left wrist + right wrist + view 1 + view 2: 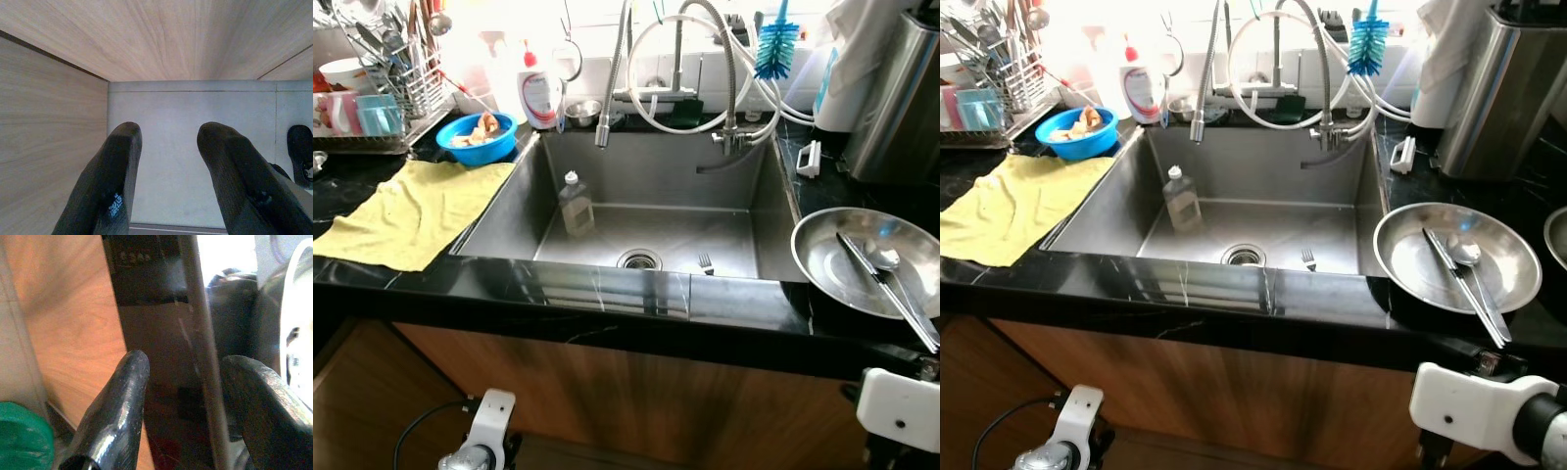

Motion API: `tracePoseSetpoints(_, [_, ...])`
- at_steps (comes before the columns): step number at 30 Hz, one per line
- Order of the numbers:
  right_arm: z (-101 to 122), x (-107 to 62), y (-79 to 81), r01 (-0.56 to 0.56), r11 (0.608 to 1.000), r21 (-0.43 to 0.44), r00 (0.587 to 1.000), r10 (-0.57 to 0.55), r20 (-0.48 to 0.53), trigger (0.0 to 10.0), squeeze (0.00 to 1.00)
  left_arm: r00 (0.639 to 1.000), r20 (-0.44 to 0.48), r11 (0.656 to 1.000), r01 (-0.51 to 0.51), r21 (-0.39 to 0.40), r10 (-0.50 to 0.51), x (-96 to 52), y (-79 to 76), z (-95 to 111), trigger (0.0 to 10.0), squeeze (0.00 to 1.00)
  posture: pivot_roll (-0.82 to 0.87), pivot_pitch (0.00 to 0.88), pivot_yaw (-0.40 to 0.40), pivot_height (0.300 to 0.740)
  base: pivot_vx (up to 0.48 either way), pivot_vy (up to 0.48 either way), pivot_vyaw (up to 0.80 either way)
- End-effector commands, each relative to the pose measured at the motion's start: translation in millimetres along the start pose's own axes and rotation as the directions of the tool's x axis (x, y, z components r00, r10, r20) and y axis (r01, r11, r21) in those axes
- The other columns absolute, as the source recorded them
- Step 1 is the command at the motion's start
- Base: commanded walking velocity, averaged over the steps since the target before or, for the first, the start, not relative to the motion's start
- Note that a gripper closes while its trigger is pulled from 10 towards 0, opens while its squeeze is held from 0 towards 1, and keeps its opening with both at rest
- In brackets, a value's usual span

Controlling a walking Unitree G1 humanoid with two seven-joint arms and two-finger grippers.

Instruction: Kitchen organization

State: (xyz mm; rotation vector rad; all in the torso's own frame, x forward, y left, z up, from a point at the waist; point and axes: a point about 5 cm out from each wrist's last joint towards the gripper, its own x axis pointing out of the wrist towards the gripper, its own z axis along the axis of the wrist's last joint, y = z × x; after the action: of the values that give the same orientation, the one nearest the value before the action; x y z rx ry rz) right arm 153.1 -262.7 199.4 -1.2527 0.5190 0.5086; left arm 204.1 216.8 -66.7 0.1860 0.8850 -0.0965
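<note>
Nothing is in hand yet: the left arm hangs below the bench and the right is up at its edge, the left claw [168,176] and right claw [188,411] spread wide and empty beside the wooden cabinet front. In the sink [636,186] lie one bottle [575,204] and one fork [705,262]. One steel plate [862,259] on the right carries one spoon [884,259]. Likely next: move the right arm to the cutlery on the steel plate.

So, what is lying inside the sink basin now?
Inside the sink a clear bottle stands at the left, and a small fork lies right of the drain. The front wall hides the nearest strip of the floor.
</note>
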Motion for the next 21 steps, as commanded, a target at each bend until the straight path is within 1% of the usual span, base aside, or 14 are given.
tracePoseSetpoints(1, [1, -1.4, -13.6, 0.092, 0.995, -0.040, 0.995, -0.093, -0.021, 10.0, 0.00, 1.000, -0.016, 1.000, -0.001, -0.005, 0.001, -1.5, -1.4, -8, 10.0, 0.00, -0.26, 0.000, 0.102, 0.740, 0.000, 0.000, 0.00])
tracePoseSetpoints(2, [1, -1.4, -13.6, 0.092, 0.995, -0.040, 0.995, -0.093, -0.021, 10.0, 0.00, 1.000, -0.016, 1.000, -0.001, -0.005, 0.001, -1.5, -1.4, -8, 10.0, 0.00, -0.26, 0.000, 0.102, 0.740, 0.000, 0.000, 0.00])
tracePoseSetpoints(3, [5, -0.2, -20.9, 0.160, 0.986, -0.044, 0.987, -0.160, -0.001, 10.0, 0.00, 1.000, -0.015, 1.000, 0.003, -0.004, -0.003, -0.9, -5.3, -8, 10.0, 0.00, -0.26, 0.000, 0.103, 0.740, 0.000, 0.000, 0.00])
tracePoseSetpoints(4, [6, 0.1, -22.5, 0.178, 0.983, -0.042, 0.984, -0.178, 0.006, 10.0, 0.00, 1.000, -0.015, 1.000, 0.005, -0.003, -0.005, -0.7, -6.3, -8, 10.0, 0.00, -0.26, 0.000, 0.103, 0.740, 0.000, 0.000, 0.00])
tracePoseSetpoints(5, [8, 0.6, -23.5, 0.190, 0.981, -0.037, 0.982, -0.190, 0.019, 10.0, 0.00, 1.000, -0.015, 1.000, 0.006, -0.003, -0.006, -0.6, -7.2, -8, 10.0, 0.00, -0.26, 0.000, 0.104, 0.740, 0.000, 0.000, 0.00])
tracePoseSetpoints(6, [14, 2.4, -24.1, 0.210, 0.977, -0.026, 0.976, -0.208, 0.058, 10.0, 0.00, 1.000, -0.014, 1.000, 0.010, -0.002, -0.010, -0.4, -9.4, -8, 10.0, 0.00, -0.26, 0.000, 0.104, 0.740, 0.000, 0.000, 0.00])
tracePoseSetpoints(8, [20, 3.9, -23.5, 0.220, 0.975, -0.010, 0.971, -0.218, 0.093, 10.0, 0.00, 1.000, -0.013, 1.000, 0.012, -0.001, -0.012, -0.2, -11.4, -8, 10.0, 0.00, -0.26, 0.000, 0.103, 0.740, 0.000, 0.000, 0.00])
tracePoseSetpoints(10, [26, 6.3, -21.0, 0.214, 0.977, -0.005, 0.970, -0.212, 0.122, 10.0, 0.00, 1.000, -0.011, 1.000, 0.015, 0.001, -0.015, 0.4, -14.0, -7, 10.0, 0.00, -0.26, 0.000, 0.103, 0.740, 0.000, 0.000, 0.00])
tracePoseSetpoints(12, [27, 7.2, -19.8, 0.210, 0.978, -0.004, 0.970, -0.208, 0.124, 10.0, 0.00, 1.000, -0.008, 1.000, 0.017, 0.002, -0.017, 0.8, -15.0, -6, 10.0, 0.00, -0.26, 0.000, 0.103, 0.740, 0.000, 0.000, 0.00])
tracePoseSetpoints(13, [27, 8.4, -15.8, 0.188, 0.982, 0.004, 0.975, -0.187, 0.121, 10.0, 0.00, 1.000, 0.000, 1.000, 0.018, 0.004, -0.018, 2.3, -15.5, 0, 10.0, 0.00, -0.26, 0.000, 0.104, 0.740, 0.000, 0.000, 0.00])
tracePoseSetpoints(16, [27, 9.7, -12.0, 0.171, 0.985, 0.013, 0.979, -0.172, 0.111, 10.0, 0.00, 1.000, 0.005, 1.000, 0.018, 0.005, -0.018, 3.2, -15.7, 4, 10.0, 0.00, -0.26, 0.000, 0.105, 0.740, 0.000, 0.000, 0.00])
tracePoseSetpoints(21, [28, 9.3, -13.1, 0.175, 0.985, -0.006, 0.979, -0.173, 0.109, 10.0, 0.00, 1.000, 0.007, 1.000, 0.019, 0.005, -0.019, 3.7, -16.2, 5, 10.0, 0.00, -0.26, 0.000, 0.104, 0.740, 0.000, 0.000, 0.00])
